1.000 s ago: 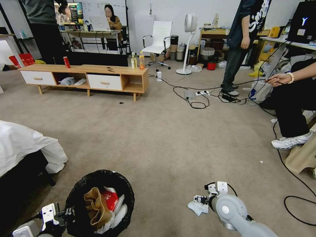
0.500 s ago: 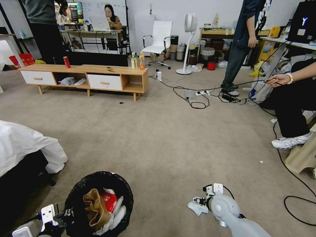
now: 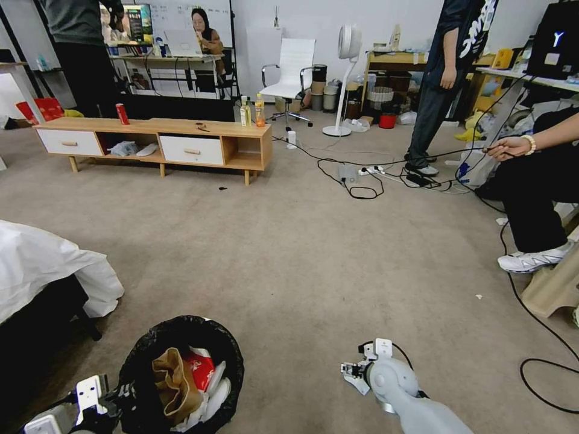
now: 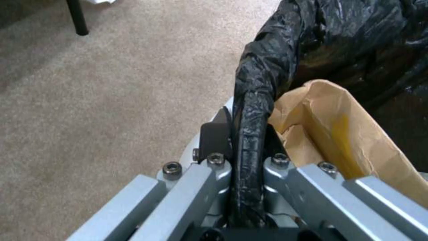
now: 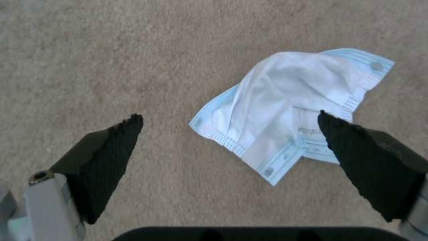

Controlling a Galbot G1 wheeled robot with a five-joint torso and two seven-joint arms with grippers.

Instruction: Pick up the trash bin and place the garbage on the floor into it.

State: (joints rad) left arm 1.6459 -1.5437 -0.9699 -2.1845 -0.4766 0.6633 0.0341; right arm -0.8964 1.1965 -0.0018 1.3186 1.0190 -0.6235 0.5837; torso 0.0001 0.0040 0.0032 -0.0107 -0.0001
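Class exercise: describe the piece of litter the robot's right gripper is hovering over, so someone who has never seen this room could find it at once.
Start from the trash bin with its black liner, which the left gripper grips by the rim. Across the bare carpet from it, the right gripper hangs open above a flat white face mask. Its pale blue edging sets it apart from the brown paper bag inside the bin.

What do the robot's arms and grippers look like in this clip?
Both arms are smooth light grey; the right arm has a rounded joint and a thin black cable. White housings sit behind each gripper. The left gripper has silver bolted links; the right gripper has black, ridged, wedge-shaped pads.
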